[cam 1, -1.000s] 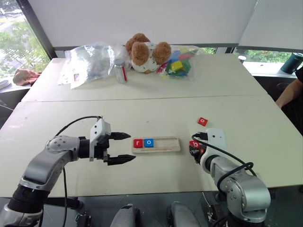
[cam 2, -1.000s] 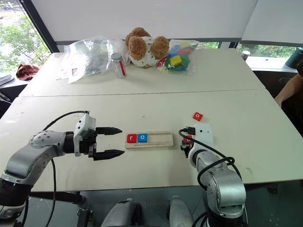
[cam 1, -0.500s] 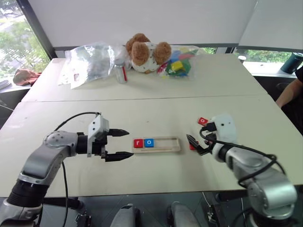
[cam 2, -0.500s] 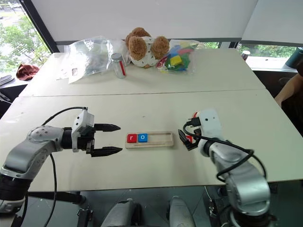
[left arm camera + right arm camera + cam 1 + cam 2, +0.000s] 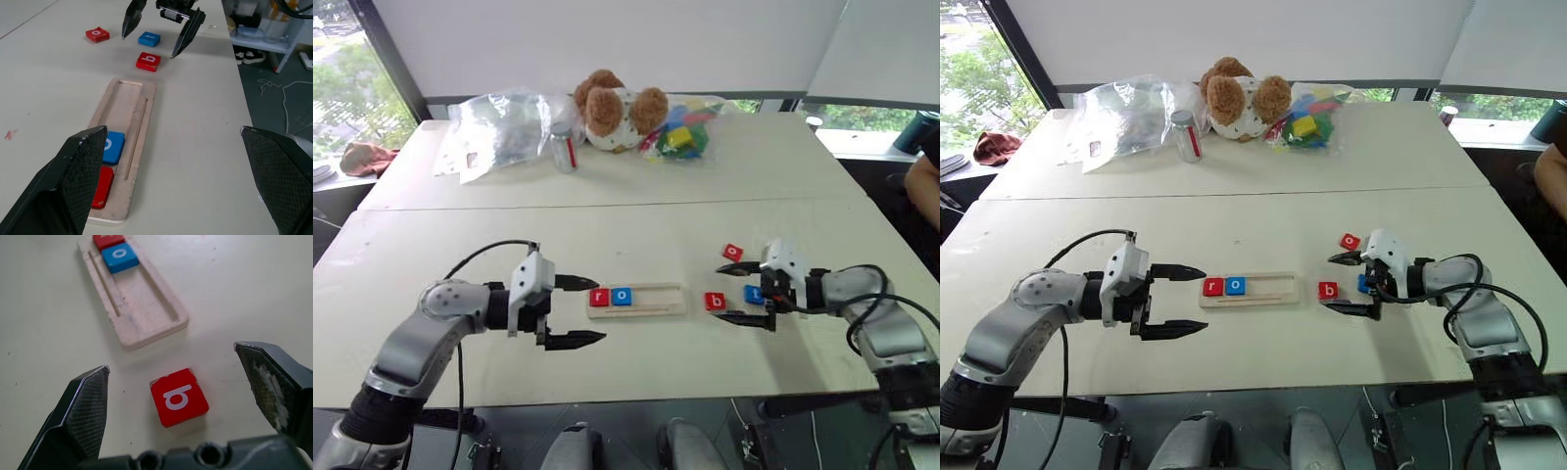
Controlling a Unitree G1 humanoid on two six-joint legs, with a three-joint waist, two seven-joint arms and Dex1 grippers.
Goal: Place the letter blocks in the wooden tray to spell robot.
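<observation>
I have the tray (image 5: 636,299) lying on the surface (image 5: 607,230) between my two arms. A red r tile (image 5: 598,297) and a blue o tile (image 5: 622,295) sit side by side in its left end; the rest of the tray is bare wood. Just beside the tray's right end lies the red b tile (image 5: 714,302), flat on the surface. My right tool (image 5: 738,293) points left toward it with its fingers spread wide, holding nothing; in the right wrist view the b tile sits between the two fingertips. The blue t tile (image 5: 149,38) lies near the b, under the right tool, and a red o tile (image 5: 732,252) rests a little farther back. My left tool (image 5: 580,311) hangs by the tray's left end, fingers spread too, and empty.
</observation>
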